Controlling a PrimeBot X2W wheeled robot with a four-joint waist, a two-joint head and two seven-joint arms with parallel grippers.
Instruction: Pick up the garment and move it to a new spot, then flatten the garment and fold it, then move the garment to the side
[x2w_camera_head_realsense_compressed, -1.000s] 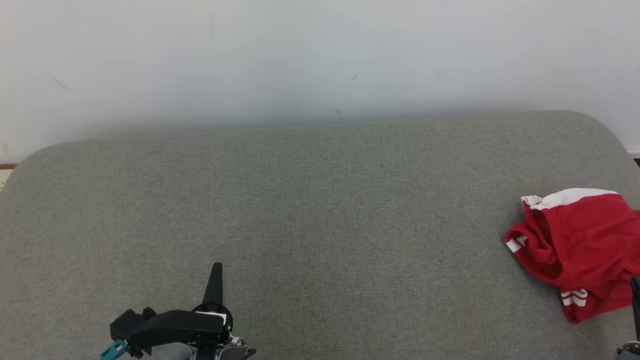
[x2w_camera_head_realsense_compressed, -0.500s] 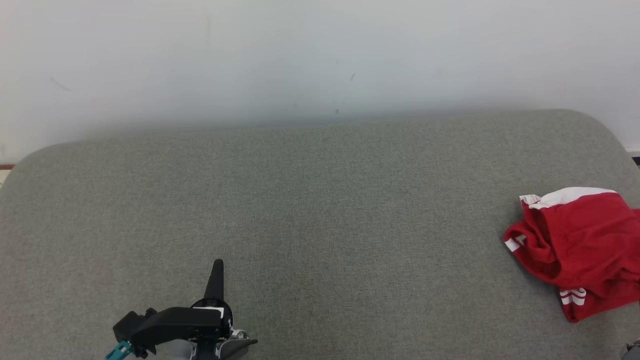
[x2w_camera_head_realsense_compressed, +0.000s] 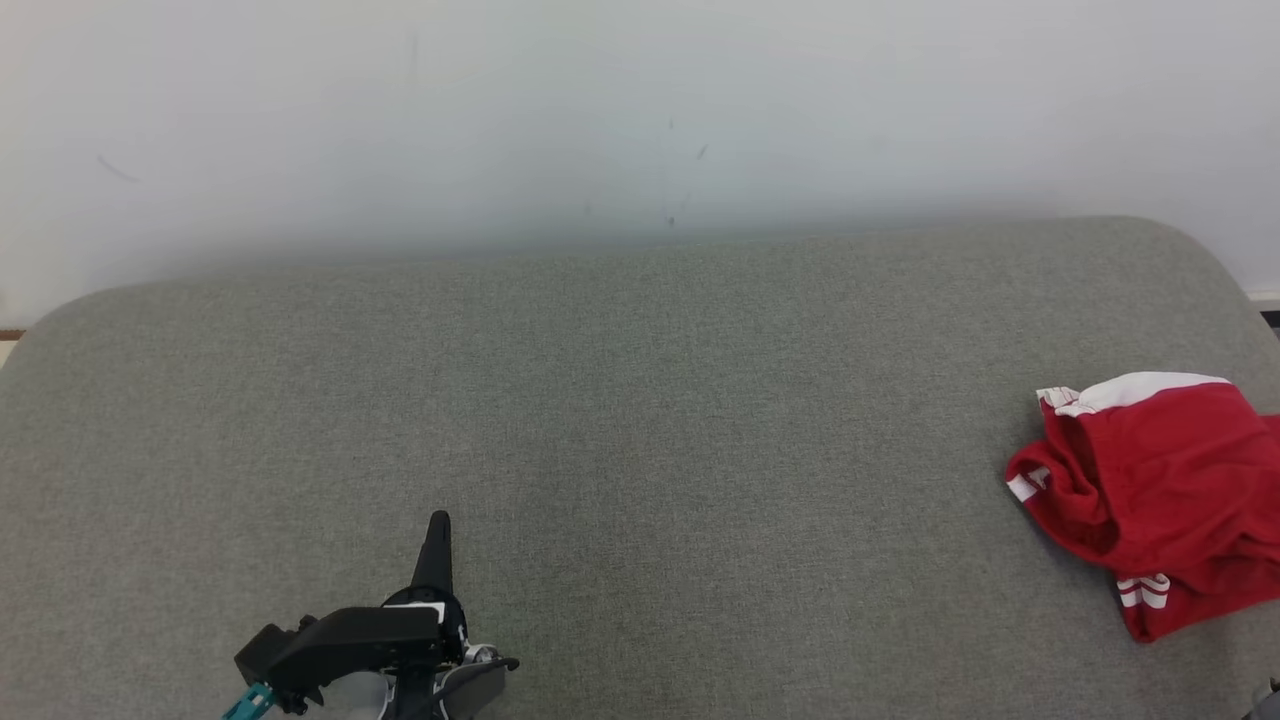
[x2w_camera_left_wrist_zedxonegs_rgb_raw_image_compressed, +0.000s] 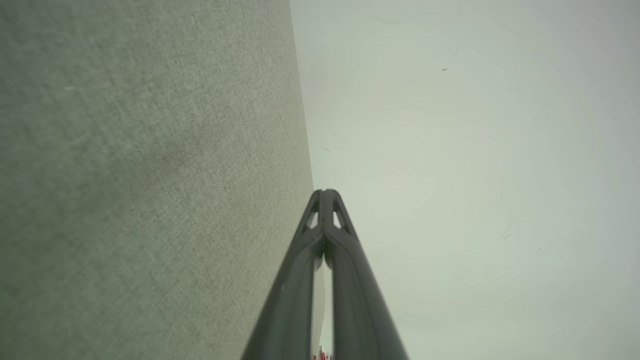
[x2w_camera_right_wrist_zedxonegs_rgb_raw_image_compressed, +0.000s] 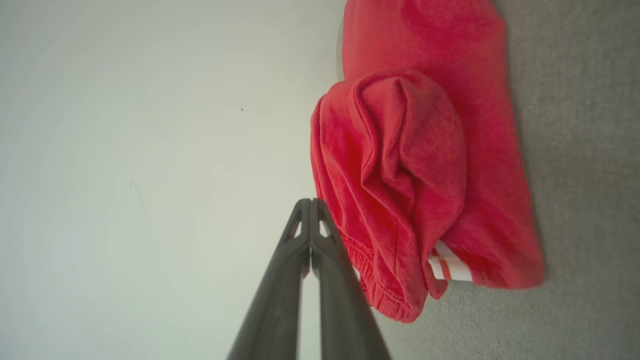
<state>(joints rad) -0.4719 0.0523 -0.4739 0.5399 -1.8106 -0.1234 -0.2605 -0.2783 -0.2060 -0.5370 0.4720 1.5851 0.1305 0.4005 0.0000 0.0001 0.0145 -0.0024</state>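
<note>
At far right of grey woven-fabric surface (x2w_camera_head_realsense_compressed: 640, 420) lies crumpled red cloth garment (x2w_camera_head_realsense_compressed: 1160, 500), white trim. Left gripper (x2w_camera_head_realsense_compressed: 438, 522) lower left, jaws together, empty. Right gripper (x2w_camera_right_wrist_zedxonegs_rgb_raw_image_compressed: 311, 204) likewise, beside garment.

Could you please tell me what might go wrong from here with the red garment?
1. The right end effector is shut near the red garment; advancing so would likely shove the cloth, not grip it.
2. The garment lies bunched in overlapping folds, so a pinch may catch several layers.
3. It runs past the head view's right edge, so part is unseen.
</note>
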